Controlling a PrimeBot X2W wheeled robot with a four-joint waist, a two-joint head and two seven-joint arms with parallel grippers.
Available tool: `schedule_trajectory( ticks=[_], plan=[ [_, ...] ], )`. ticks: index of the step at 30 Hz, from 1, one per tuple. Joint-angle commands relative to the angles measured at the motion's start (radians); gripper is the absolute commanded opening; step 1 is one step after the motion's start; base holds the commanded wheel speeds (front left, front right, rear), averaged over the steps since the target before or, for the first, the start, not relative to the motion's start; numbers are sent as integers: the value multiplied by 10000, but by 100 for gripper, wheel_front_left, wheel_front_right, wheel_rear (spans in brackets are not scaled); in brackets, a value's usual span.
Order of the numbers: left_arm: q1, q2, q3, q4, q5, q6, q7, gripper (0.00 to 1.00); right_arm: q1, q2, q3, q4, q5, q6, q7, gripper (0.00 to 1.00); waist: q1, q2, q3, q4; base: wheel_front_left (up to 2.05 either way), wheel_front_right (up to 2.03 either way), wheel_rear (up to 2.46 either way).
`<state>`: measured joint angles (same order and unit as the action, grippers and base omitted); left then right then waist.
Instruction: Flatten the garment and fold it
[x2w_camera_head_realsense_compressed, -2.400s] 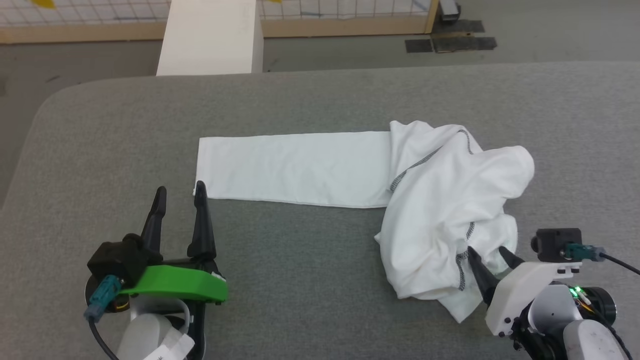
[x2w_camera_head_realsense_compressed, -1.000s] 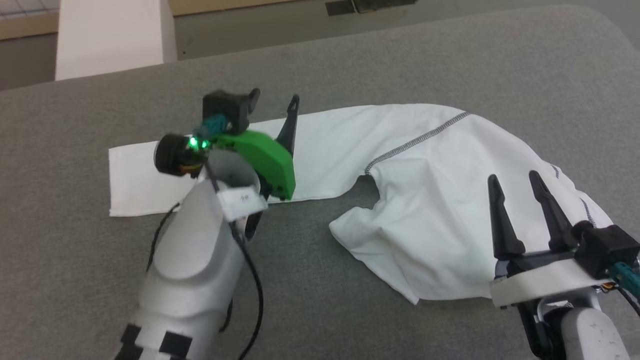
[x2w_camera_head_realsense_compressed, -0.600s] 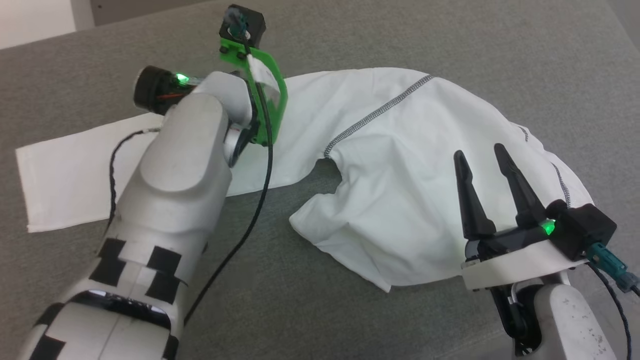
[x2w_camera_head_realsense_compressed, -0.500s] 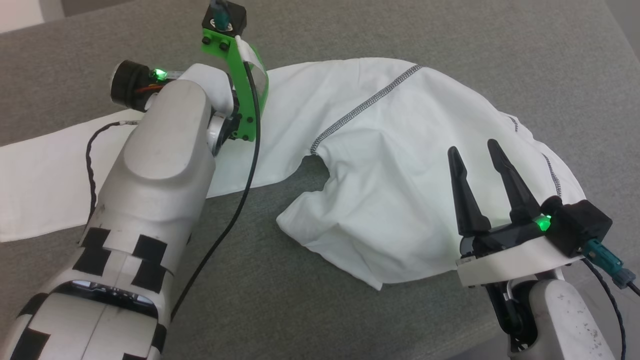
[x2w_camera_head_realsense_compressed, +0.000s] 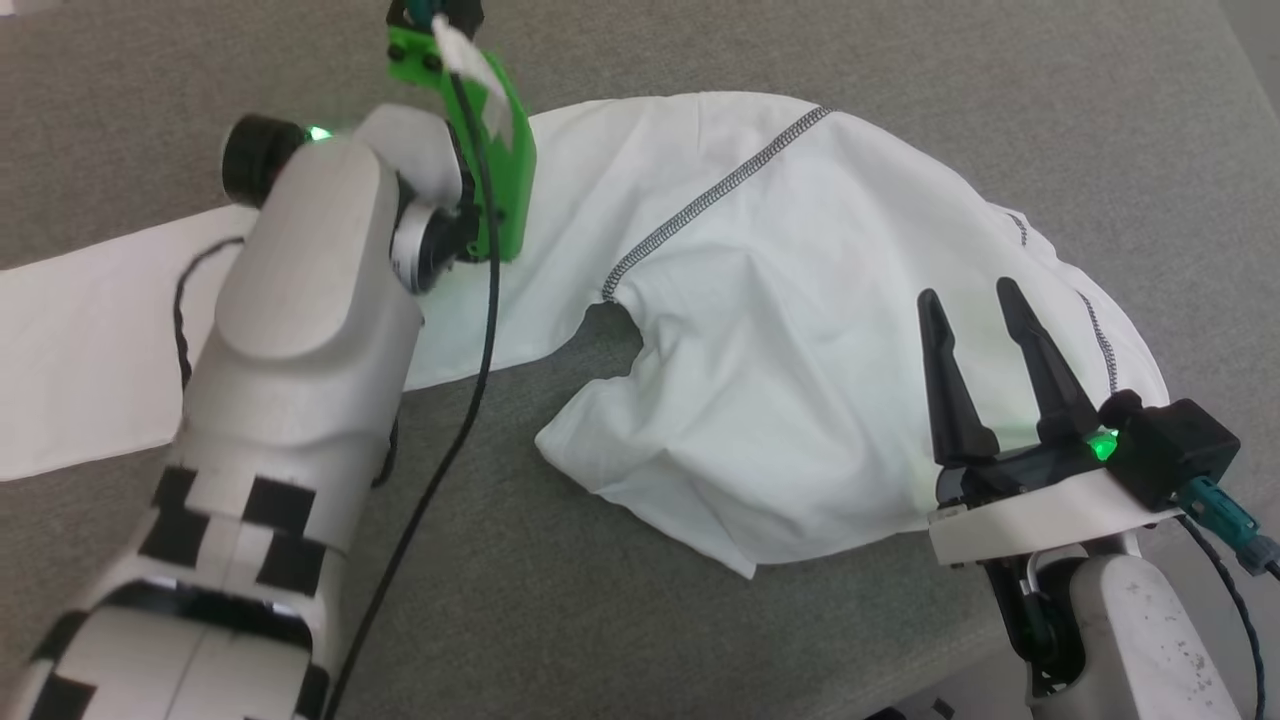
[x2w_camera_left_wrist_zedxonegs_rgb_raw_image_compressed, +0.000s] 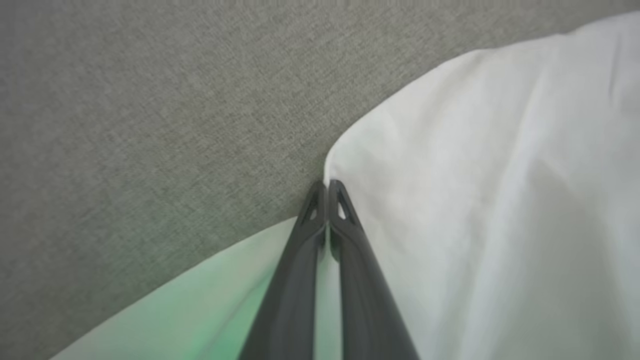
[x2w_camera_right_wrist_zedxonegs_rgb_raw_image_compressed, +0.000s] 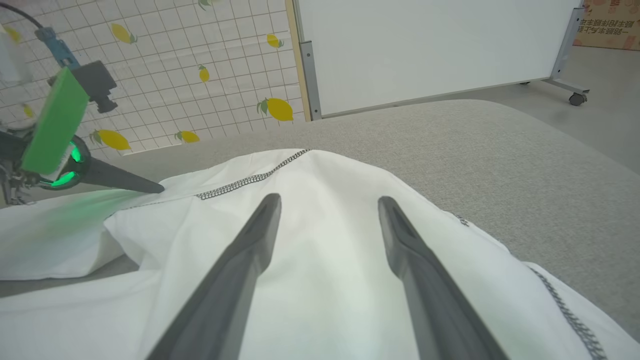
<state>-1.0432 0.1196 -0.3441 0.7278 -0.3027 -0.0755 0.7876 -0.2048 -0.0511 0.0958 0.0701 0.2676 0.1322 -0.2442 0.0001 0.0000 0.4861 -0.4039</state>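
Pinches shirt's (x2w_camera_head_realsense_compressed: 800, 330) far edge with left gripper (x2w_camera_left_wrist_zedxonegs_rgb_raw_image_compressed: 326, 187) pressed together, hovers right gripper (x2w_camera_head_realsense_compressed: 967, 290) spread wide over shirt's right part on grey surface (x2w_camera_head_realsense_compressed: 900, 80).

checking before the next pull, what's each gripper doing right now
left gripper: closed, seemingly pinching the edge of the shirt
right gripper: open, holding nothing, fingers over the shirt

The garment (x2w_camera_head_realsense_compressed: 800, 400) is white with dark grey zigzag seams (x2w_camera_head_realsense_compressed: 715, 195), the surface (x2w_camera_head_realsense_compressed: 900, 80) mottled grey, the wall (x2w_camera_right_wrist_zedxonegs_rgb_raw_image_compressed: 165, 50) lemon-printed.
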Motion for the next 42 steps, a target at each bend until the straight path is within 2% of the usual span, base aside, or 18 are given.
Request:
schedule_trajectory(
  ticks=[1, 4, 8, 12, 23, 26, 31, 32, 33, 38, 42],
  plan=[
    [1005, -135, 28, -1, -247, -84, -462, 0, -157, 9, -67, -6, -123, -15, -71, 100, -1, 0, -478, 429, 0, 0, 0],
    [1579, -95, 460, -821, -493, 99, -1923, 0, -103, 9, -225, -85, -300, -15, -12, 100, -1, 0, -894, 781, 0, 0, 0],
    [2779, 6, 1348, -2067, -914, 635, -3868, 0, 176, -60, -391, -277, -545, -15, 242, 100, -1, 0, -1598, 1370, 0, 0, 0],
    [4231, 323, 2026, -3215, -1149, 1071, -4810, 0, 540, -113, -598, -518, -668, -15, 515, 100, -1, 0, -2205, 1885, 0, 0, 0],
    [8685, 1228, 3757, -6013, -1695, 2371, -4814, 0, 1303, -122, -788, -1171, -832, -15, 1209, 100, -1, 0, -3201, 2944, 0, 0, 0],
    [9569, 1196, 4077, -6412, -1872, 2628, -4738, 0, 1428, -135, -776, -1264, -841, -15, 1384, 100, -1, 0, -3332, 3111, 0, 0, 0],
    [10394, 789, 4084, -6801, -2235, 2576, -4855, 0, 1603, -173, -826, -1377, -876, -15, 1725, 100, -1, 0, -3465, 3297, 0, 0, 0],
    [10469, 639, 4129, -6874, -2339, 2528, -5104, 45, 1627, -182, -842, -1390, -883, -15, 1796, 100, -1, 0, -3486, 3320, 0, 0, 0],
    [10505, 518, 4190, -6893, -2451, 2449, -5359, 100, 1641, -189, -870, -1398, -895, -15, 1850, 100, -1, 0, -3496, 3335, 0, 0, 0],
    [10472, -3, 4264, -6818, -2628, 1628, -7577, 100, 1604, -178, -1308, -1369, -1161, -15, 2311, 100, -1, 0, -3458, 3498, 0, 0, 0],
    [10217, -197, 4059, -6519, -2192, 1247, -9392, 100, 1229, -150, -1949, -1194, -1479, -15, 3082, 100, -1, 0, -3217, 3692, 0, 0, 0]
  ],
)
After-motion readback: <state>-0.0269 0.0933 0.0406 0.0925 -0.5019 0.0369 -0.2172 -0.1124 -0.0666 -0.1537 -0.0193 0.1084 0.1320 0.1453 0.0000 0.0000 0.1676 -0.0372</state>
